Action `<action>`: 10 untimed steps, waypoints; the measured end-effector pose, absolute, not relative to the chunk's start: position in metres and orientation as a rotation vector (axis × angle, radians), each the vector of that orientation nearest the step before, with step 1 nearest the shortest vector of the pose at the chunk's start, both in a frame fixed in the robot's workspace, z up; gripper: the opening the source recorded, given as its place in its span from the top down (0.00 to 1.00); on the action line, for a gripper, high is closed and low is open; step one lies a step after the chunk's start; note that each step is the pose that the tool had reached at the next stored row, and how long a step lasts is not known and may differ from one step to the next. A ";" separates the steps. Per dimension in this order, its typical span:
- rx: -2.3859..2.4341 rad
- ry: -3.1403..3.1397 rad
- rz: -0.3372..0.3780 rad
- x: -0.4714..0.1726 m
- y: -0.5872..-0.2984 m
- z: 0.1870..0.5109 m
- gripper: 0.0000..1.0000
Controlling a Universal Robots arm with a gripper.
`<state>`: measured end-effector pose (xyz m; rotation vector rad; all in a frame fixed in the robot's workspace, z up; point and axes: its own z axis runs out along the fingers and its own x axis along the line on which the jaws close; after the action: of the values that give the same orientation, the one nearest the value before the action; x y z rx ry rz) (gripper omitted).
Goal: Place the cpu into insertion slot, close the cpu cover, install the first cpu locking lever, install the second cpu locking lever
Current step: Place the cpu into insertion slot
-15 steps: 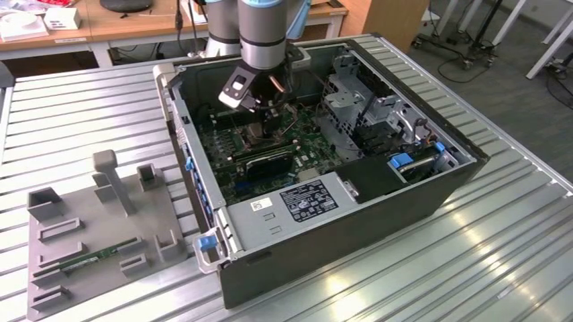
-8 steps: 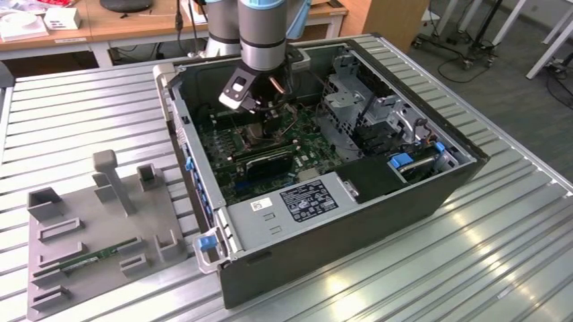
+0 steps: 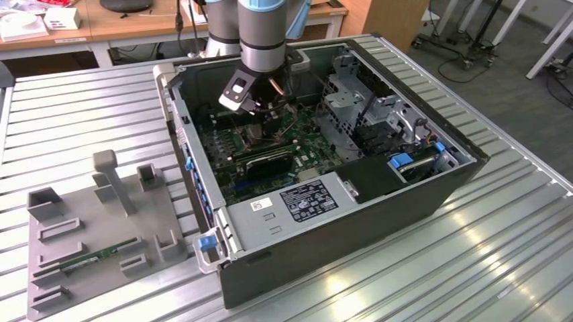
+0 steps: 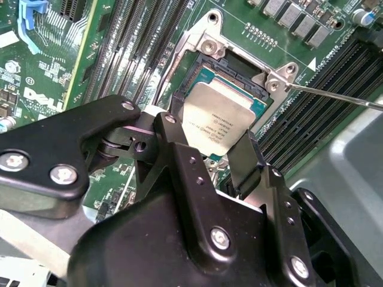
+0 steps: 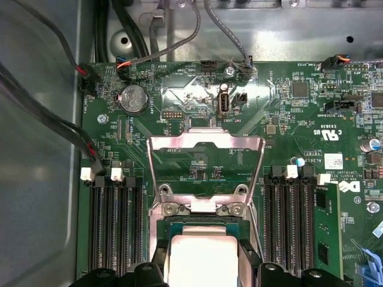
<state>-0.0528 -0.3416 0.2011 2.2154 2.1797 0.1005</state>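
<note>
An open computer case is seen lying on a ribbed metal table, with a grey fixture tray set at about eight o'clock from it in the exterior view. The arm is brought in from twelve o'clock and held nearly vertical, wrist pointing down into the case toward its eleven o'clock corner. There the gripper is hung low over the green circuit board.

In the first wrist view the cpu cover is shown swung open and standing up from its hinge edge, on the far side of the socket from the gripper, so the opening is left free. In the second wrist view the insertion slot is found directly beneath the jaws, not off to any side.

The jaws are clenched on the cpu, with the black fingers pressed against two opposite edges. Being square, the chip offers no long axis. It is held over the slot with its edges roughly parallel to the rim. Whether it is fully seated cannot be told. A thin locking lever is seen raised just beside the socket.
</note>
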 end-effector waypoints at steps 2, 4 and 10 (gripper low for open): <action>2.216 2.180 0.101 -0.053 -0.342 0.200 0.46; 2.216 2.180 0.100 -0.053 -0.342 0.199 0.46; 2.216 2.180 0.100 -0.053 -0.342 0.198 0.46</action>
<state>-0.0528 -0.3416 0.1977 2.2158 2.1799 0.0998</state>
